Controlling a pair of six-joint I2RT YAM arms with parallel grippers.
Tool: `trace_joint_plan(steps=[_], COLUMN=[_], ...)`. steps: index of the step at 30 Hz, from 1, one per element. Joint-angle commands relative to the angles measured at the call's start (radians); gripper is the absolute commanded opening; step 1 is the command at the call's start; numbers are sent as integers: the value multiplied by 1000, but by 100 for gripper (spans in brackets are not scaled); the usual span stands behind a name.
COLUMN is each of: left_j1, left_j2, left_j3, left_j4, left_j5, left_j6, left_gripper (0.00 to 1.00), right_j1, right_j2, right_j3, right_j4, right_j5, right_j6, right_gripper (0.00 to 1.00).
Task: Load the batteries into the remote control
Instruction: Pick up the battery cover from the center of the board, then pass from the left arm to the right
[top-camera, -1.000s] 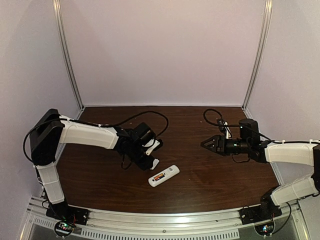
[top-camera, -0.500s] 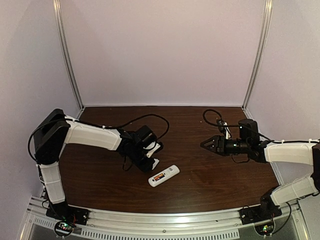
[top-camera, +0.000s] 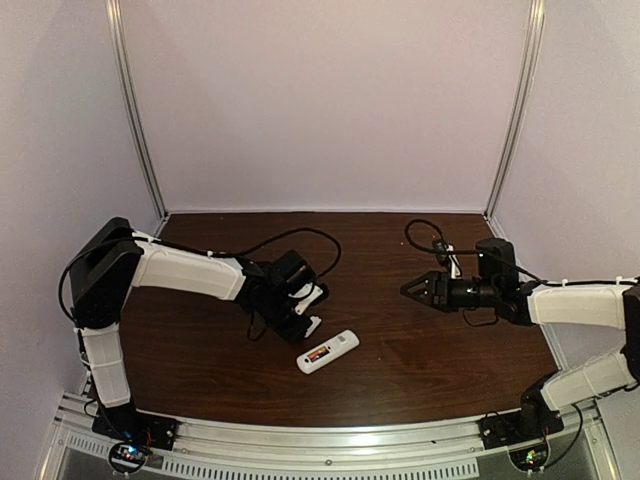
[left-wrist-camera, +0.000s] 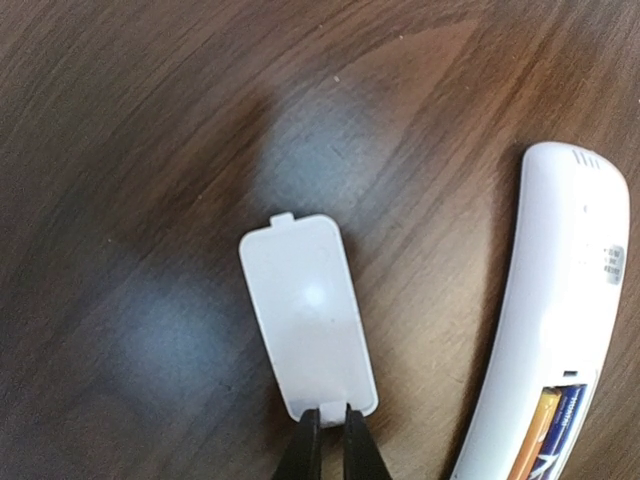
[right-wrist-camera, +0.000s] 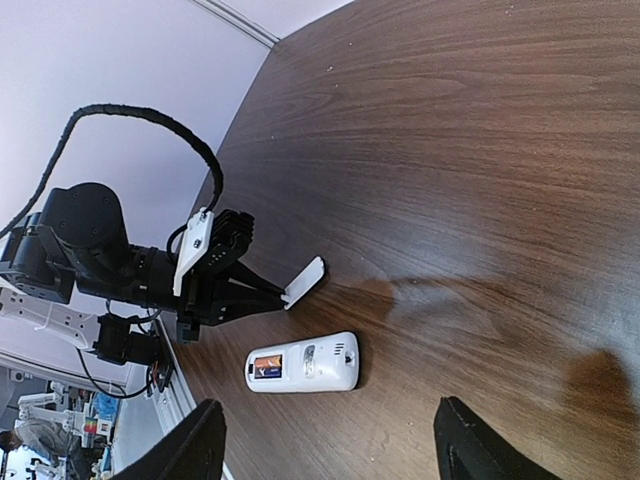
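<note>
Left wrist view, closest in: the left gripper (left-wrist-camera: 327, 418) is pinched shut on the short plain edge of a white battery cover (left-wrist-camera: 308, 315). The cover's small tab points away from the fingertips. Just beside it to the right, but not touching, the remote control (left-wrist-camera: 562, 290) lies on the dark wood table (left-wrist-camera: 150, 150) with its back up. The batteries (left-wrist-camera: 552, 432), one orange and one blue, appear already seated side by side in the open recess.

The step in hand is therefore probably refitting the cover. The grip sits on a thin edge, so the cover can pivot; a slow carry helps. Its long axis should line up with the recess, with the tab end going in at a shallow angle before the held end is pressed flat. The light handset may slide under that push.

Farther across the table, in the top external view, the right gripper (top-camera: 408, 288) hovers well apart with its jaws spread and nothing between them. It is free to brace the remote.
</note>
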Motion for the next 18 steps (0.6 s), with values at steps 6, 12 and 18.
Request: trace_joint_plan(steps=[6, 12, 18], left_j1=[-2, 27, 37], left_j2=[-117, -211, -287], left_j3=[13, 51, 65], left_j4=[14, -52, -126], left_j5=[49, 348, 704], left_j6=[77, 145, 226], left_gripper=[0, 0, 0], right_j1=[7, 24, 84], right_j2=[-3, -123, -238], right_j3=[20, 20, 11], right_j4=[30, 29, 77], right_j5=[-48, -100, -149], right_j6=[-28, -147, -201], right_gripper=[72, 73, 76])
